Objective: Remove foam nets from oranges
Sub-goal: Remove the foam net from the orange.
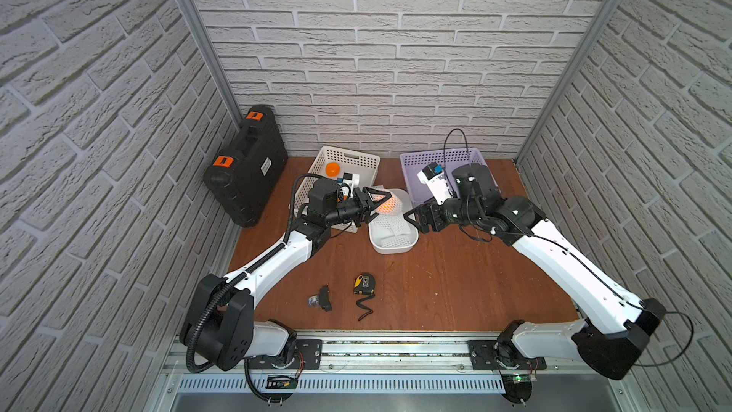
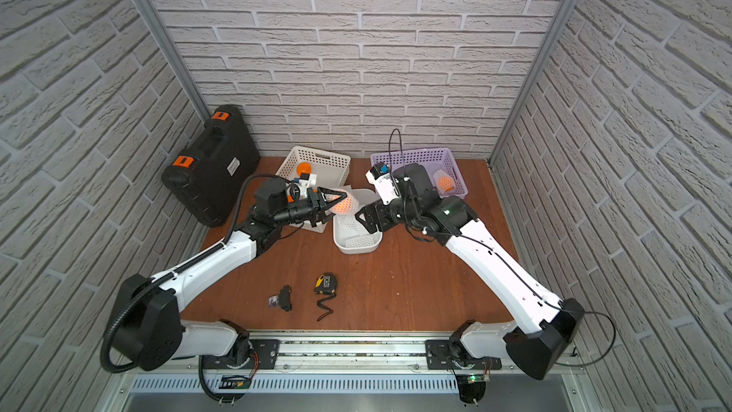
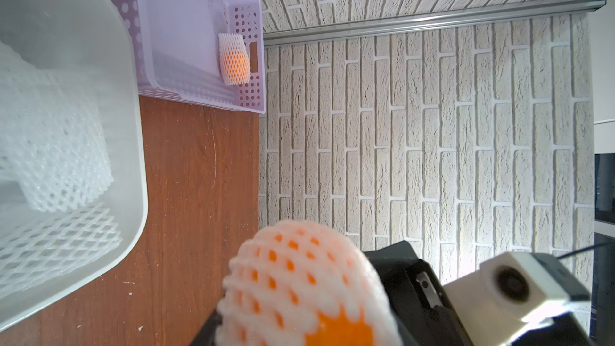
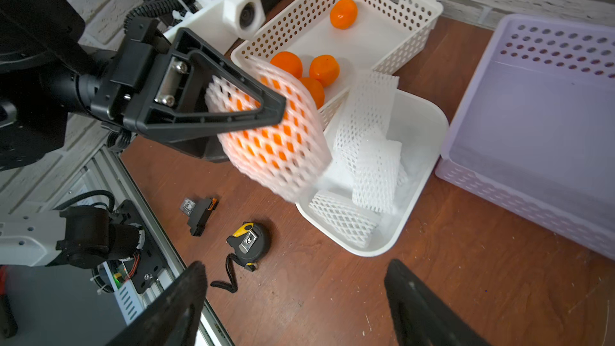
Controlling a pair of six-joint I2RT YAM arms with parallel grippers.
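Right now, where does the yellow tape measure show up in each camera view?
Both top views: tape measure just below centre, nearer the camera than the white tub.
Left wrist: not in it.
Right wrist: tape measure close beside the tub's near corner.
Landmark: the tub shows in all four.

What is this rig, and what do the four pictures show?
Two white-and-black robot arms, each ending in a two-finger clamp, work over a brown wooden table. Two pictures look down from one overhead camera pair; the other two come from cameras on the wrists. The left gripper holds an orange wrapped in a white foam net; the right gripper is open and empty. The white perforated basket holds four bare oranges, the plain white tub empty foam nets, the lilac perforated basket one netted orange. A black case and yellow-black tape measure sit aside.
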